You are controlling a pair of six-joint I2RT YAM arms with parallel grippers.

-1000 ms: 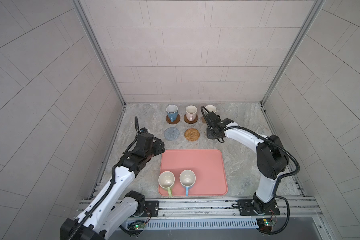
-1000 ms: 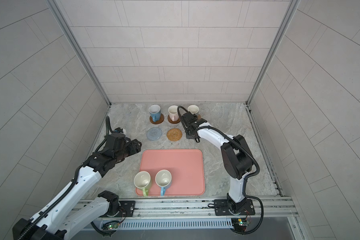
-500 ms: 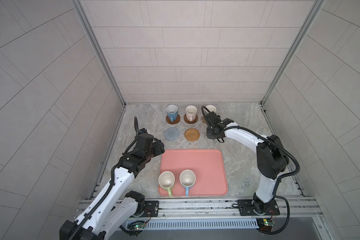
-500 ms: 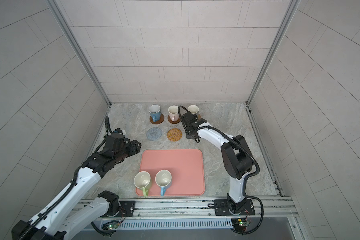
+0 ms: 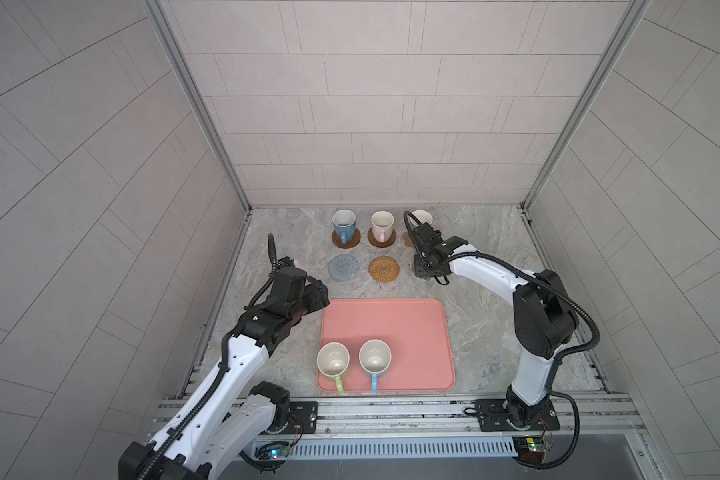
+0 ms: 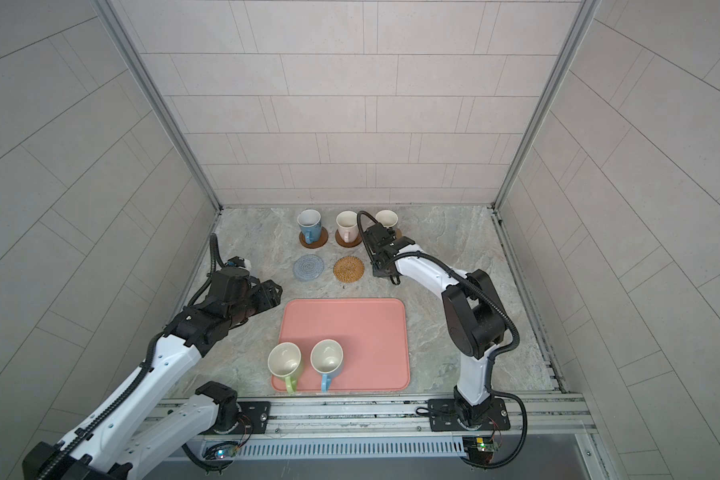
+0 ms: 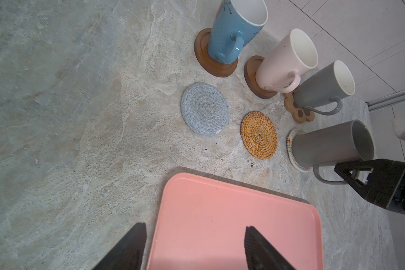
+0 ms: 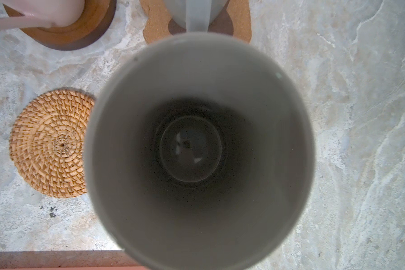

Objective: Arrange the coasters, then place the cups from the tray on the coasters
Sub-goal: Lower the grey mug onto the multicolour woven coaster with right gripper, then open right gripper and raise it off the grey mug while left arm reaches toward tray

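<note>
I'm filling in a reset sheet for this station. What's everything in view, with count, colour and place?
tray: one, salmon pink, near middle of the table.
yellow-green mug, light blue mug: one each, on the tray's near left part.
blue mug, pink mug: one each, back row, on the wooden coasters, two, brown.
grey mug: one, cream inside, back row, on the paw coaster, tan.
grey-blue crochet coaster, rattan coaster: one each, rattan golden, bare, second row.
dark grey mug: one, on the pale woven coaster, right of the rattan coaster.
left end effector: black, open, by the tray's far left corner.
right end effector: black, shut on the dark grey mug's handle.
</note>
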